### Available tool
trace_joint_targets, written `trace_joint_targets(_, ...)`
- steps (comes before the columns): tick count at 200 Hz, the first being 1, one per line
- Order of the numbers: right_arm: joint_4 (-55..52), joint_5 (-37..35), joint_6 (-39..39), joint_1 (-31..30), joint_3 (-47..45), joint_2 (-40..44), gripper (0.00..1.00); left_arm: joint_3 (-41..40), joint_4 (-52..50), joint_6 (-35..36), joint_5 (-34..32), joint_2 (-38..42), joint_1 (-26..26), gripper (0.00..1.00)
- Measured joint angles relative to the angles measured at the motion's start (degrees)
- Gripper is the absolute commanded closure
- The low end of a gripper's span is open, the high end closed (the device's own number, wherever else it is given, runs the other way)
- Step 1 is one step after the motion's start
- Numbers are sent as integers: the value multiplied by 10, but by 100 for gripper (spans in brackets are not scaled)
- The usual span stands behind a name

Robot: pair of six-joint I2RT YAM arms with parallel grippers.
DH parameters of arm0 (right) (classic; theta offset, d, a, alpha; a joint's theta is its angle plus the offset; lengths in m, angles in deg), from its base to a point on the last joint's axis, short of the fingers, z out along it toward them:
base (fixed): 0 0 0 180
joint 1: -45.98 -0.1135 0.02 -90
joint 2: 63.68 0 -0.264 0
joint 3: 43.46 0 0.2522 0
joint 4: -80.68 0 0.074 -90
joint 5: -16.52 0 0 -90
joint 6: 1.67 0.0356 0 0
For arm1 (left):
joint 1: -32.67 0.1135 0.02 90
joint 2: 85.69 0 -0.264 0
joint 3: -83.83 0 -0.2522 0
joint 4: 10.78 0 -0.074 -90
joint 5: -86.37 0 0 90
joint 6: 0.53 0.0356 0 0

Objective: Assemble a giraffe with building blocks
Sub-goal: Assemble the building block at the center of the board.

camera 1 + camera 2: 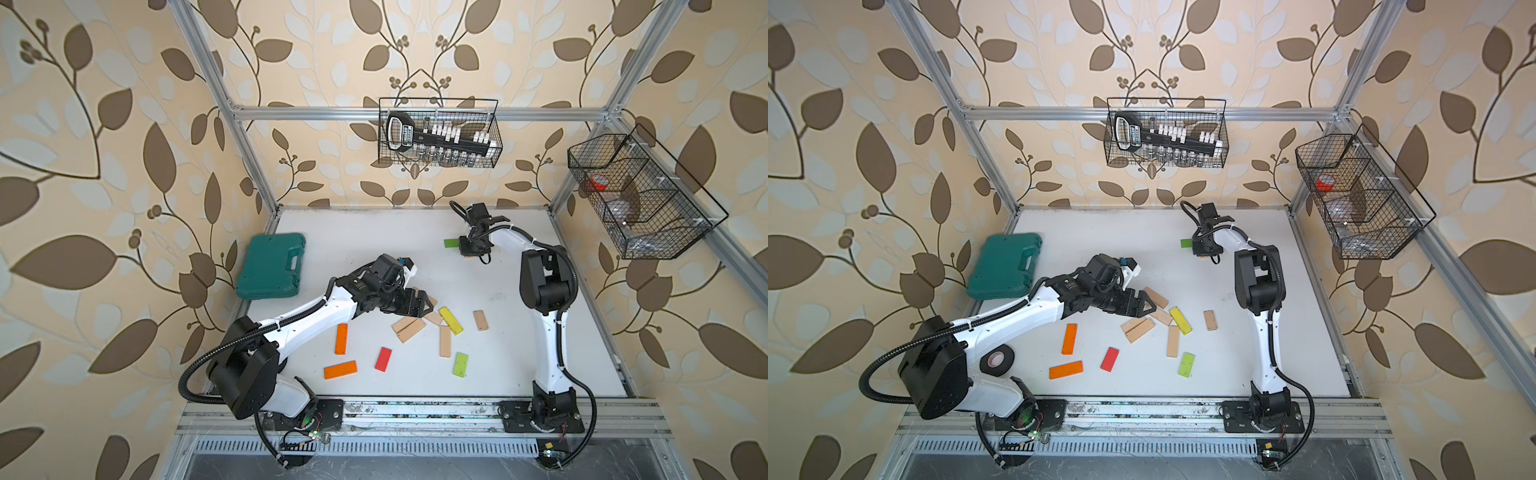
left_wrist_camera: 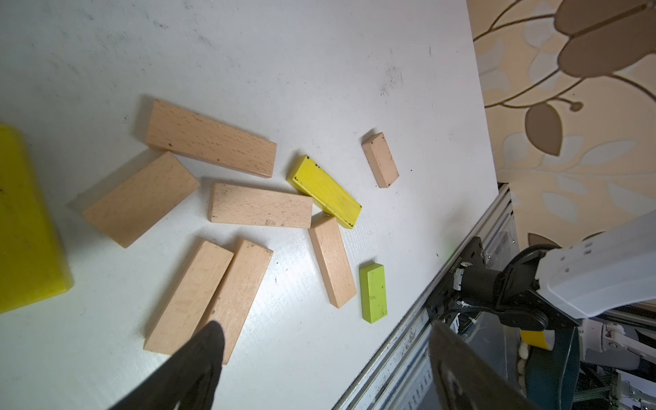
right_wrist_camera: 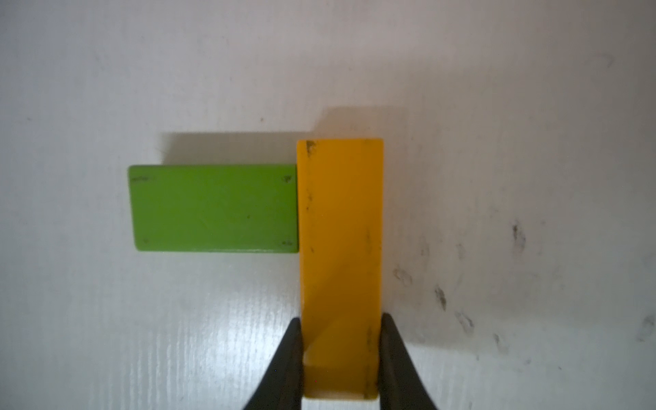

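My right end effector [image 3: 341,319] is closed narrow on an amber plank [image 3: 340,230], with its fingers [image 3: 289,355] pressed against the plank's two long edges at the end nearest the wrist. The plank's long axis runs straight out from the end effector, in line with the fingers, broad face up. A green plank [image 3: 213,209] lies flat on the desk [image 1: 374,249] with its long axis square to the amber one. One of its short ends is butted against the amber plank's long edge, close to the far end, on the side toward my left arm. I cannot tell whether the amber plank rests fully on the desk or hangs just above it. In both top views this pair sits toward the far side of the desk, well apart from the loose building blocks [image 1: 341,338] scattered nearer the front. The right arm is plainly the nearer one to the pair. I judge the coming move turns on that square joint: any slide along the amber plank's axis, or any twist, would shift the green piece or open the contact. My left end effector [image 1: 426,305] stands wide and empty just over the cluster of beige planks [image 2: 261,206] and the yellow plank [image 2: 326,191], so the next piece looks like its job.
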Motion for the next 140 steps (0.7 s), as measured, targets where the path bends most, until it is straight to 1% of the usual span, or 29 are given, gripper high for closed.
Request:
trace_joint_targets(101,8,0,0,0,-16,9,75,0,0,0,0,0,4,10)
trace_joint_targets(129,10,0,0,0,-18,10,72,0,0,0,0,0,3,10)
trace_joint_targets(140,11,0,0,0,-18,10,69,0,0,0,0,0,3,10)
